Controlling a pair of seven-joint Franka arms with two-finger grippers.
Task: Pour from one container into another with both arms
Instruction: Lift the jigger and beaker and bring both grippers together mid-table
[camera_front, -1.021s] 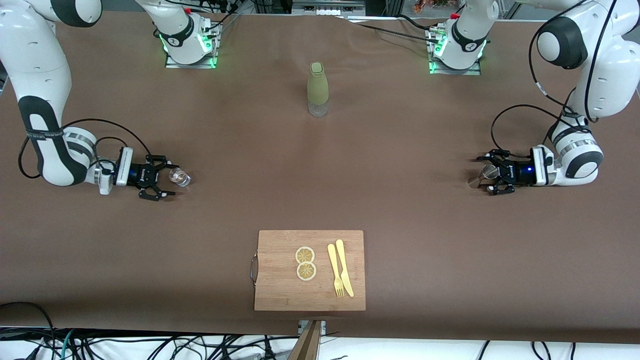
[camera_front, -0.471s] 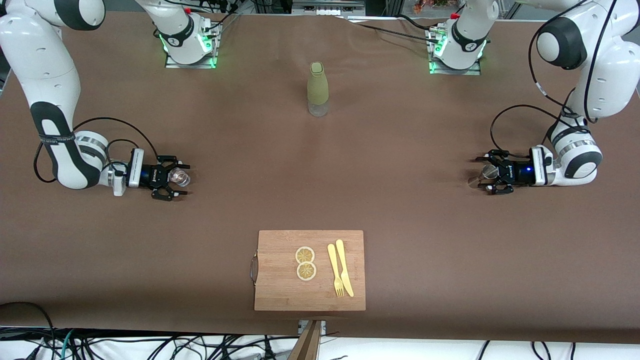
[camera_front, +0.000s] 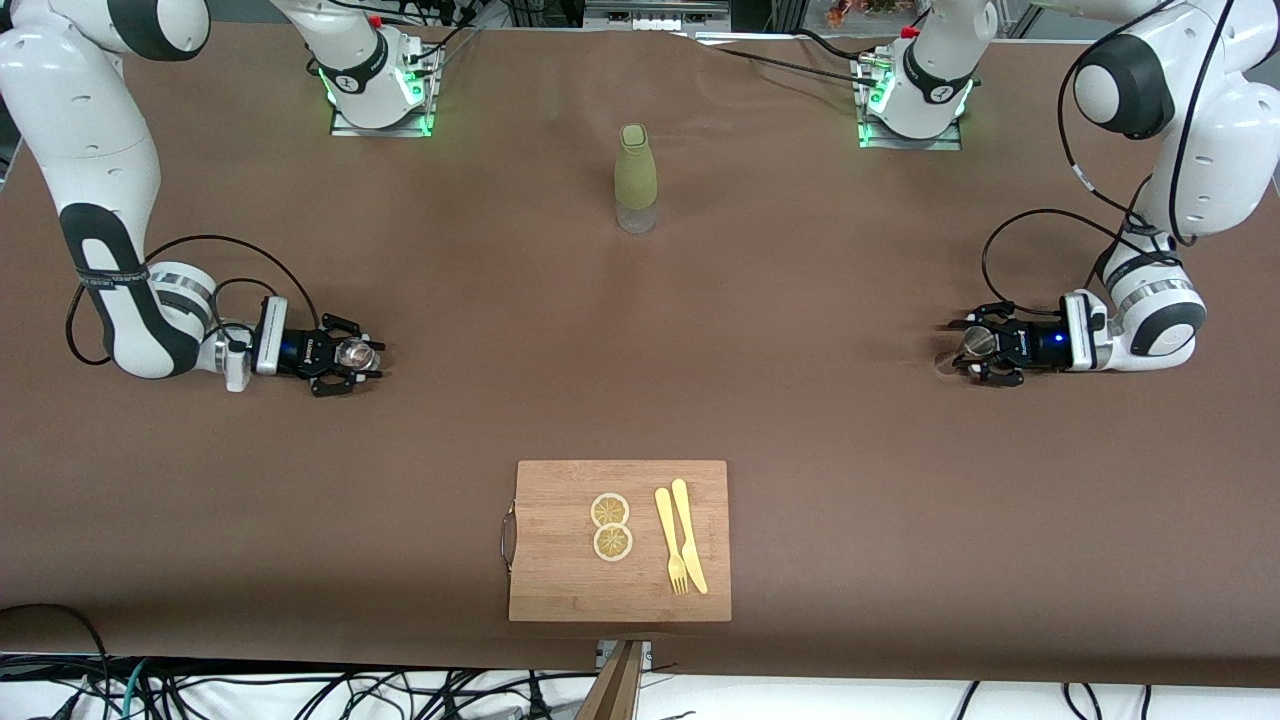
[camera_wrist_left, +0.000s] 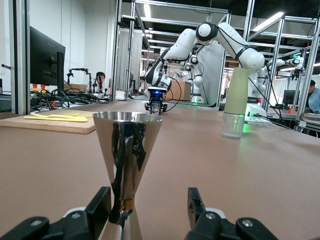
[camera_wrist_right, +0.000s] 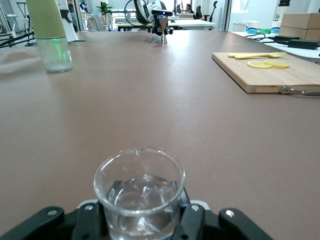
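A small clear glass (camera_front: 355, 352) (camera_wrist_right: 140, 190) stands on the brown table toward the right arm's end. My right gripper (camera_front: 366, 357) (camera_wrist_right: 142, 216) lies low at table level, and its fingers (camera_wrist_right: 98, 216) press the glass on both sides. A steel hourglass-shaped jigger (camera_front: 975, 342) (camera_wrist_left: 127, 150) stands toward the left arm's end. My left gripper (camera_front: 968, 352) (camera_wrist_left: 149, 206) is around it at table level. One finger (camera_wrist_left: 100, 210) is close beside the jigger's waist, while the other stands apart with a clear gap.
A tall bottle (camera_front: 636, 180) (camera_wrist_left: 235, 102) (camera_wrist_right: 50, 35) with a green sleeve stands mid-table nearer the bases. A wooden cutting board (camera_front: 560, 560) (camera_wrist_right: 270, 70) with two lemon slices (camera_front: 610, 525), a yellow fork and a knife (camera_front: 690, 545) lies near the front edge.
The right gripper slid forward around the glass and its fingers closed onto it. The left gripper's fingers narrowed around the jigger.
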